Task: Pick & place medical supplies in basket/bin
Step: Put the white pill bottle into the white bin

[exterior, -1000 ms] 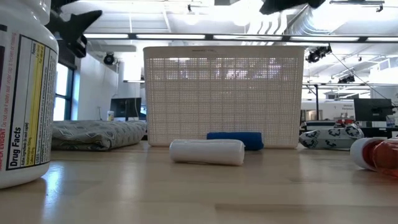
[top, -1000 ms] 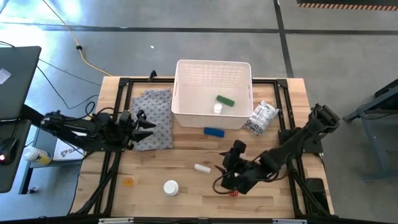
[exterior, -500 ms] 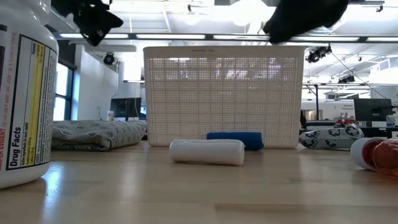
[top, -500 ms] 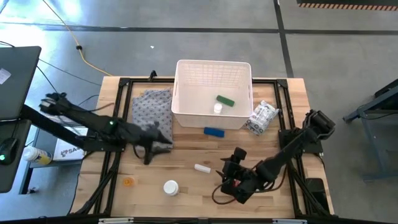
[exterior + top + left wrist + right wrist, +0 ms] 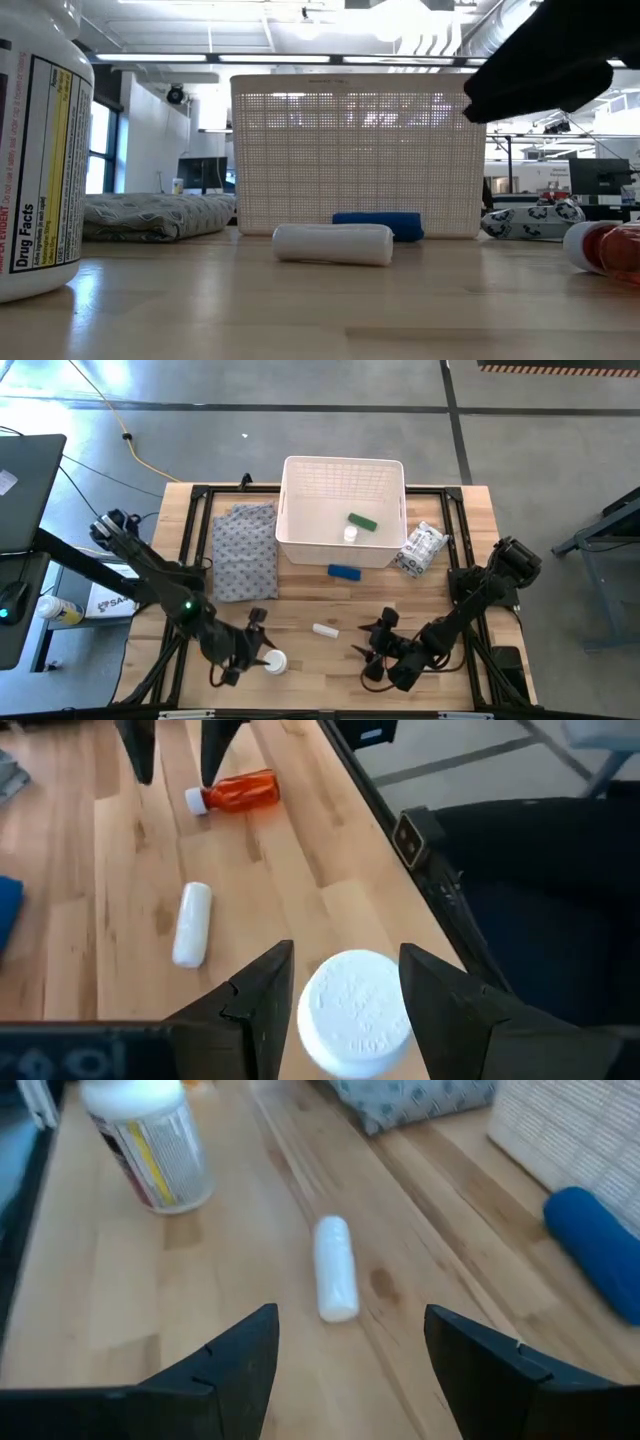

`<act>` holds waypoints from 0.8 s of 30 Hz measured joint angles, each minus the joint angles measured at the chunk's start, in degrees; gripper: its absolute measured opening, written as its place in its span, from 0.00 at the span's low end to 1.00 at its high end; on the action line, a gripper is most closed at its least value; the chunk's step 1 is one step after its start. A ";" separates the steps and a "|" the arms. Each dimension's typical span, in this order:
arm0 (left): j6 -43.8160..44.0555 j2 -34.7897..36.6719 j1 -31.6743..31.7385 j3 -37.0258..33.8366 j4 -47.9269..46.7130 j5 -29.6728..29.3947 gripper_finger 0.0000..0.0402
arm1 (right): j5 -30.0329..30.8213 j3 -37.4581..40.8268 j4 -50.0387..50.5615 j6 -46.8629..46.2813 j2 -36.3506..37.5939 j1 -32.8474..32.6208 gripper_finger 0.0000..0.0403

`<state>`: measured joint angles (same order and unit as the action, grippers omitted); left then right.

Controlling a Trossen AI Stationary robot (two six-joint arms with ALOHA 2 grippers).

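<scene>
A white-capped pill bottle (image 5: pixel 274 661) stands upright near the table's front edge. My left gripper (image 5: pixel 260 651) hovers open at it, its fingers on either side of the white cap (image 5: pixel 355 1015); whether they touch it I cannot tell. A white vial (image 5: pixel 324 630) and a red white-capped bottle (image 5: pixel 235 792) lie on their sides on the wood. My right gripper (image 5: pixel 372 652) hangs open beside the red bottle, looking toward the vial (image 5: pixel 336 1268). The blue block (image 5: pixel 344 572) lies before the white basket (image 5: pixel 343 470), which holds a green tube (image 5: pixel 362 521).
A grey patterned cloth (image 5: pixel 245 550) lies left of the basket, and a crinkly packet (image 5: pixel 420 548) rests at its right. A small white item (image 5: pixel 350 534) sits inside the basket. Bare wood stretches between the vial and the table's front edge.
My left gripper has swung from over the grey cloth toward the table's near edge and to the right, turning as it went, and now stands at the pill bottle. My right gripper has sunk toward the table beside the red bottle. No object has moved.
</scene>
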<state>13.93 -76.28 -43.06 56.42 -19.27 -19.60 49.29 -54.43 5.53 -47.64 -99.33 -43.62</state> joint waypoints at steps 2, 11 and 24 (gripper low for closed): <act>1.05 -1.87 -0.65 0.20 1.01 -0.48 0.54 | 0.62 1.01 -4.06 2.76 0.00 -0.50 0.60; 6.47 -5.23 -0.84 0.24 2.93 1.89 0.71 | 4.40 2.00 -12.93 10.49 0.04 -1.50 0.60; 8.86 -7.99 -0.82 0.20 0.35 1.37 0.98 | 4.57 2.02 -12.36 10.62 0.04 -1.48 0.60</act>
<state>22.79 -84.27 -43.88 56.62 -18.92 -18.23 53.87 -52.40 -6.82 -37.01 -99.29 -45.10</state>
